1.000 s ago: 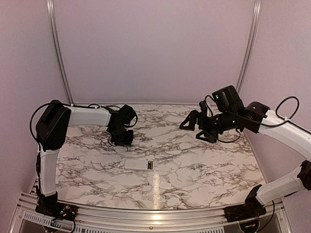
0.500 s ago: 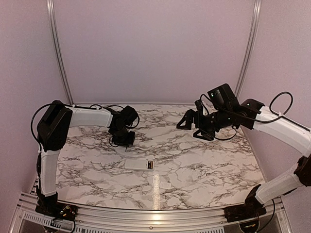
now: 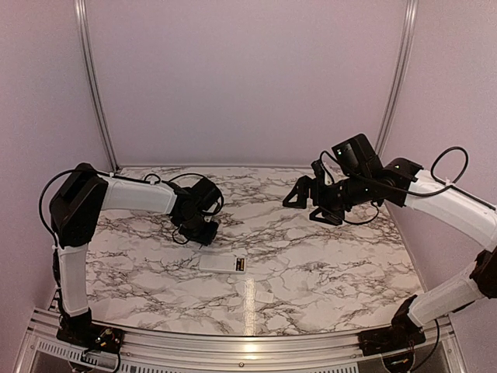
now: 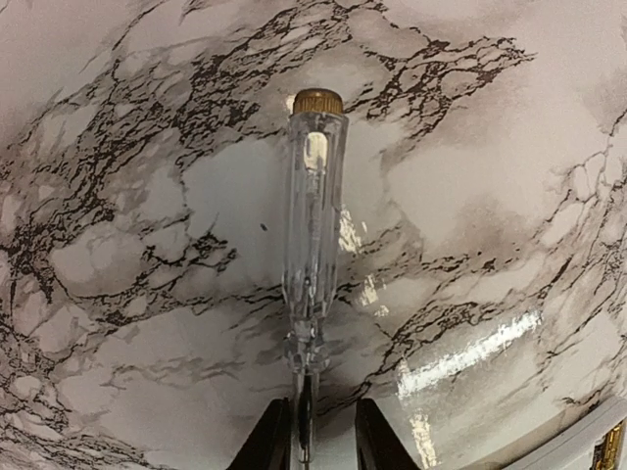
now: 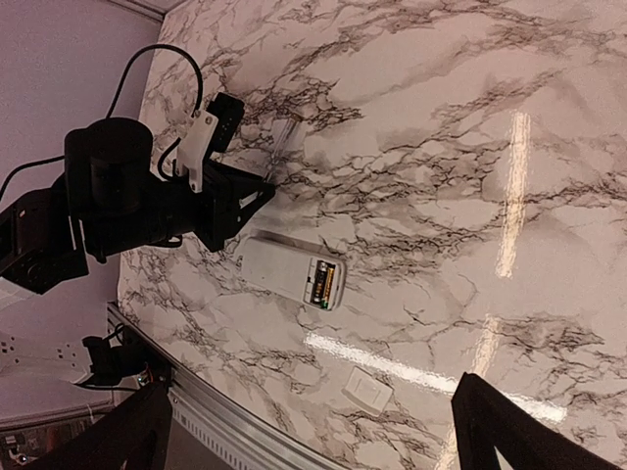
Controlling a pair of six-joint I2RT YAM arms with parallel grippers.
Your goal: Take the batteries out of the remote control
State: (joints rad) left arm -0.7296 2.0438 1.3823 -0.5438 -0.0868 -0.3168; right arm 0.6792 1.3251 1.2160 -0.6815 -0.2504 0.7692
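One remote control (image 3: pixel 217 263) lies mid-surface (image 3: pixel 326 256), batteries (image 5: pixel 328 284) in its recess, one cover (image 3: pixel 265 297) toward the near edge; my left gripper (image 4: pixel 321 446) straddles one clear tool (image 4: pixel 313 215) just beyond the remote, grip uncertain, while my right gripper (image 3: pixel 307 203) gapes, well clear.

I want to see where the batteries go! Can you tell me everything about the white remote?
The remote control is a small, flat white rectangle with rounded corners, plastic by its look. It lies flat on the marble table, near the front middle. The recess at its right end is open, with the batteries inside. Its little white cover lies apart, nearer the front edge. The left gripper hangs just behind it and seems not to touch it.
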